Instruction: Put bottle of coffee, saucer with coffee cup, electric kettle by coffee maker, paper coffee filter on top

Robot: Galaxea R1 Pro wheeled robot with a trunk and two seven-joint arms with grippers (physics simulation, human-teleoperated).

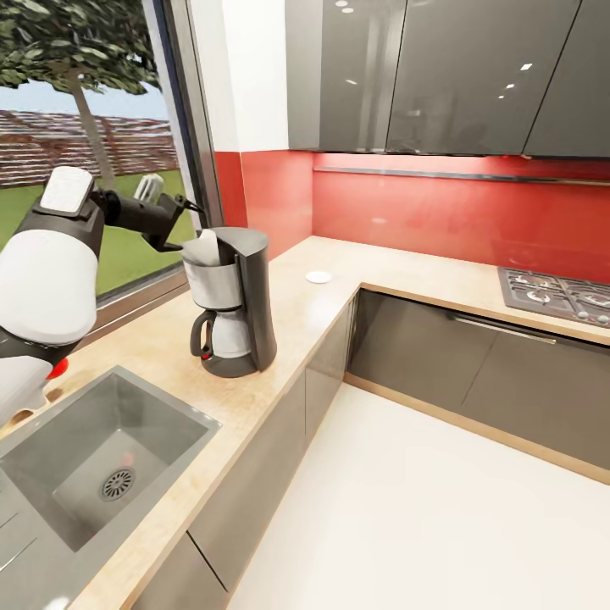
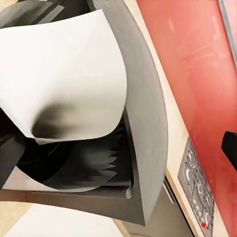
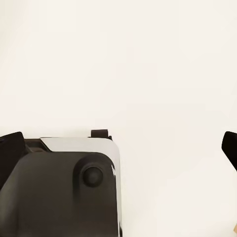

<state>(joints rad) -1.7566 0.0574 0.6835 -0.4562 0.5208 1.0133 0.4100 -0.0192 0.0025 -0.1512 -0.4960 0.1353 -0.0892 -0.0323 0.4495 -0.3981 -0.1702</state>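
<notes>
Left arm [image 1: 51, 271] reaches across the sink [image 1: 93, 474] end of the countertop [image 1: 296, 313], left gripper [image 1: 174, 222] hovering at the top of the coffee maker [image 1: 230, 301]. A white paper coffee filter [image 1: 202, 247] sits at the maker's open top, touching the gripper tip; whether the fingers pinch it or have let go can't be told. Coffee maker: dark grey body, steel filter basket, glass carafe with black handle, standing near the counter's front edge, just past the sink. A small white round saucer [image 1: 318, 276] lies further back near the counter's inner corner, well apart from the maker. Gas hob [image 1: 555, 296] sits at the far right of the countertop under the red backsplash [image 1: 440, 212].

Left wrist view gives the close-up: the filter [image 2: 64, 74] is a curved white sheet, curled over the dark basket opening of the coffee maker [image 2: 148, 123], with one dark fingertip [image 2: 229, 148] at the frame edge and the hob [image 2: 197, 192] beyond.

Right wrist view: right gripper [image 3: 121, 150] spread wide, holding nothing, fingertips [image 3: 10, 153] at opposite frame edges, over pale floor and the robot's dark base [image 3: 64, 192].
</notes>
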